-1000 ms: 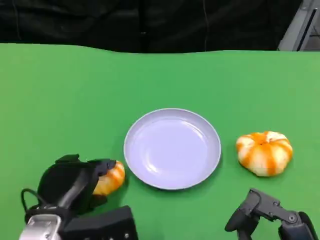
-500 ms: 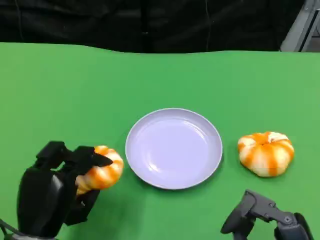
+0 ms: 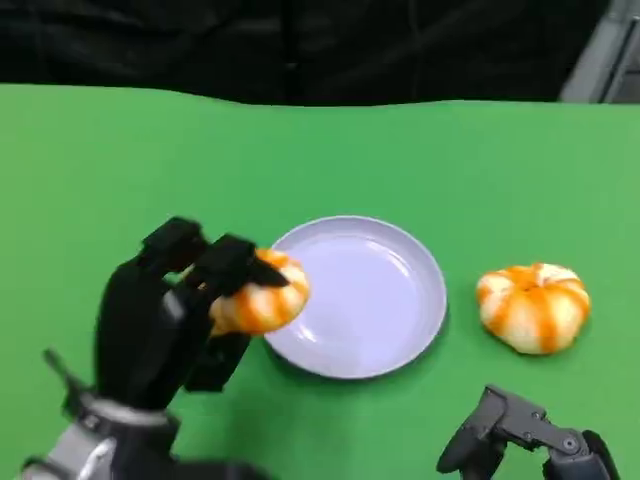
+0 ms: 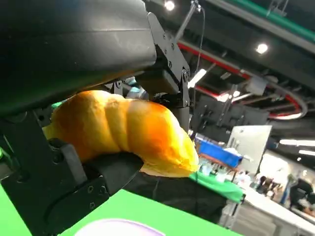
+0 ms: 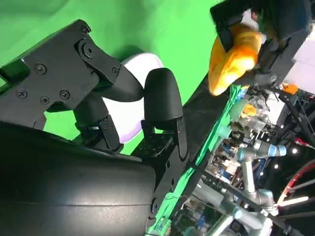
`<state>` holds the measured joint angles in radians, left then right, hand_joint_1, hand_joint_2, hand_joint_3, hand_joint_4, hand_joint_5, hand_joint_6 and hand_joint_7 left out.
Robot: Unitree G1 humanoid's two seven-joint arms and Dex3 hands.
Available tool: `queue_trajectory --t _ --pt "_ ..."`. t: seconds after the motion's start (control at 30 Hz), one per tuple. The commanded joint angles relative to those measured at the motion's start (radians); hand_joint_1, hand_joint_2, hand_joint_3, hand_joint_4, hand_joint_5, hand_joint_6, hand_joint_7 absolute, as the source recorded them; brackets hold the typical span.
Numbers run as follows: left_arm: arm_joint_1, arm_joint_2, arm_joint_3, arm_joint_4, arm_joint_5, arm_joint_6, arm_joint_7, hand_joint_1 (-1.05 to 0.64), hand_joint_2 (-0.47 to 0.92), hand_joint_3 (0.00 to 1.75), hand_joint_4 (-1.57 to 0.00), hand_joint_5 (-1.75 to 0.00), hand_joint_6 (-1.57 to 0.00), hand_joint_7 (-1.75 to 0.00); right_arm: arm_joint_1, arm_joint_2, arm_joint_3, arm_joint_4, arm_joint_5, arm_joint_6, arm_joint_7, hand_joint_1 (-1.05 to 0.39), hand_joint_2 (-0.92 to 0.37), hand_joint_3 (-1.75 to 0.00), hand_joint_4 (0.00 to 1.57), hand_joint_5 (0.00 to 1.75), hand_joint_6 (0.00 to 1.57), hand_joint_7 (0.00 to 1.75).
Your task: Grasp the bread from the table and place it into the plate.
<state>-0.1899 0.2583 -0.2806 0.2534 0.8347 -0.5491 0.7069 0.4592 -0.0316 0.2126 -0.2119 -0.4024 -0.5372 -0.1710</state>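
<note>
In left hand (image 3: 165,315), unlabelled bread (image 3: 258,297)

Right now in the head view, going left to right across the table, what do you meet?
Left hand → bread that it holds, lifted over the plate's left rim → plate → second bread lying on the green table. The right hand sits low, near the front edge.
</note>
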Motion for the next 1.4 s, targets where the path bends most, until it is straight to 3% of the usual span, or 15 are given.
queue_trajectory --t 0.03,0.13,0.27,0.4,0.47,0.5,0.57,0.63,0.73,0.87,1.0,1.2,1.4 --pt "-0.136 -0.041 -0.047 0.111 -0.006 0.006 -0.042 -0.14 0.1 1.66 -0.94 -1.75 -0.84 -1.52 -0.004 0.001 -0.002 0.003 -0.003 -0.004 -0.014 -0.2 -0.47 -1.22 0.82 1.75 0.73 1.4" --pt "-0.206 -0.077 -0.079 0.195 -0.007 0.03 -0.069 -0.2 0.14 1.61 -0.93 -1.74 -0.9 -1.4 -0.015 -0.001 -0.002 0.017 -0.003 -0.013 -0.019 -0.18 -0.48 -1.22 0.82 1.75 0.73 1.4" --pt "-0.282 -0.117 -0.116 0.311 -0.002 0.05 -0.058 -0.15 0.15 1.52 -0.93 -1.75 -0.89 -1.46 -0.03 -0.002 -0.001 0.032 -0.003 -0.011 -0.023 -0.18 -0.46 -1.23 0.84 1.75 0.73 1.39" --pt "-0.331 -0.145 -0.15 0.382 -0.007 0.099 -0.108 -0.15 0.23 1.24 -0.88 -1.75 -0.84 -1.45 -0.047 -0.002 0.001 0.059 -0.008 -0.016 -0.03 -0.16 -0.44 -1.26 0.83 1.75 0.74 1.38" --pt "-0.335 -0.148 -0.159 0.383 -0.027 0.128 -0.168 -0.18 0.45 0.89 -0.81 -1.54 -0.81 -1.06 -0.053 -0.001 0.001 0.071 -0.015 -0.022 -0.037 -0.16 -0.43 -1.28 0.84 1.75 0.75 1.37" --pt "-0.332 -0.145 -0.163 0.37 -0.04 0.155 -0.229 -0.19 0.51 0.79 -0.79 -1.49 -0.81 -0.96 -0.054 -0.002 0.002 0.075 -0.016 -0.025 -0.039 -0.16 -0.42 -1.29 0.84 1.75 0.75 1.36" --pt "-0.322 -0.127 -0.182 0.32 -0.044 0.247 -0.405 -0.3 0.78 0.34 -0.41 -0.87 -0.53 -0.38 -0.058 -0.005 0.003 0.086 -0.018 -0.03 -0.042 -0.15 -0.42 -1.29 0.83 1.75 0.76 1.36" --pt "-0.314 -0.111 -0.199 0.26 -0.04 0.34 -0.562 -0.49 0.89 0.25 -0.1 -0.47 -0.26 -0.09 -0.059 -0.006 0.003 0.087 -0.021 -0.029 -0.041 -0.15 -0.4 -1.3 0.82 1.75 0.76 1.36" --pt "-0.305 -0.094 -0.218 0.183 -0.03 0.439 -0.711 -0.69 0.92 0.35 -0.01 -0.07 -0.06 -0.02 -0.057 -0.005 0.005 0.082 -0.025 -0.022 -0.038 -0.18 -0.39 -1.31 0.81 1.75 0.77 1.37" --pt "-0.301 -0.075 -0.239 0.121 -0.039 0.531 -0.88 -0.9 0.92 0.45 0.0 0.0 0.0 0.0 -0.065 -0.01 0.001 0.098 -0.025 -0.027 -0.04 -0.16 -0.38 -1.33 0.83 1.75 0.78 1.37" --pt "-0.289 -0.04 -0.226 0.074 -0.067 0.538 -0.941 -0.94 0.92 0.48 0.0 0.0 0.0 0.0 -0.103 -0.017 -0.018 0.134 -0.009 -0.025 -0.037 -0.17 -0.37 -1.35 0.84 1.75 0.77 1.37" --pt "-0.226 -0.009 -0.146 0.029 -0.224 0.416 -0.913 -0.85 0.92 0.45 0.0 0.0 -0.06 -0.03 -0.15 -0.029 -0.04 0.194 0.0 -0.039 -0.043 -0.18 -0.33 -1.39 0.82 1.75 0.78 1.36" --pt "-0.128 -0.028 0.005 0.005 -0.472 0.226 -0.866 -0.6 0.92 0.3 -0.26 -0.16 -0.26 -0.09 -0.182 -0.03 -0.057 0.219 0.021 -0.041 -0.036 -0.19 -0.28 -1.43 0.84 1.74 0.81 1.33"
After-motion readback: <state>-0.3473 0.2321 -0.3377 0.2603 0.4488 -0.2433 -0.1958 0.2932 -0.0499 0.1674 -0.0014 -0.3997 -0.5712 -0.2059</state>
